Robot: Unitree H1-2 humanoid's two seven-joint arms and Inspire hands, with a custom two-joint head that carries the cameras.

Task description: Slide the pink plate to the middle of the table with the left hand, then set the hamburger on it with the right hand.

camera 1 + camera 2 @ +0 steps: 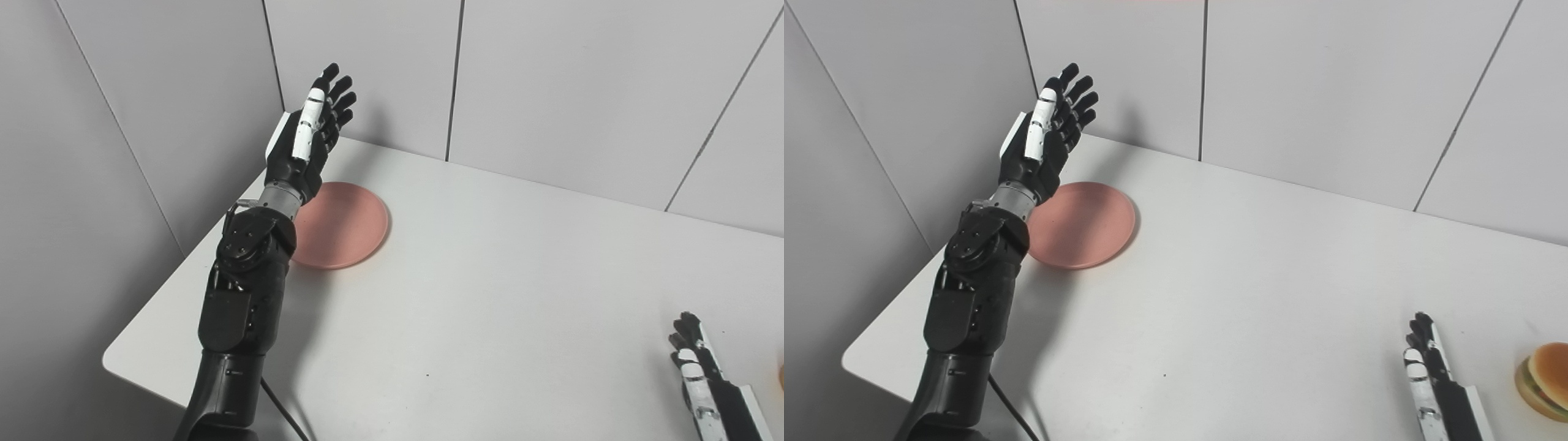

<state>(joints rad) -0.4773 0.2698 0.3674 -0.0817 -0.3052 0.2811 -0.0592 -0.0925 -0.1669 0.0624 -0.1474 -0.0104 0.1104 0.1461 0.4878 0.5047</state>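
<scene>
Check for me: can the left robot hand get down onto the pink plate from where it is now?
Probably yes. The left robot hand is open, raised beyond the pink plate, whose top is bare; nothing stands between them.

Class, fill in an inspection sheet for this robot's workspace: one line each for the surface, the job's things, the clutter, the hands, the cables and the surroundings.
Surface: smooth white table with a rounded near-left corner, a few tiny dark specks.
Job's things: round flat pink plate lies near the far-left corner, nothing on it; toy hamburger with tan bun sits at the right edge, partly cut off.
Clutter: nothing seen.
Hands: left hand raised above the plate's far-left side, fingers apart, holding nothing; right hand low near the hamburger, apart from it, fingers extended.
Cables: one black cable runs from the left arm over the table's near edge.
Surroundings: pale grey wall panels with dark seams.
</scene>
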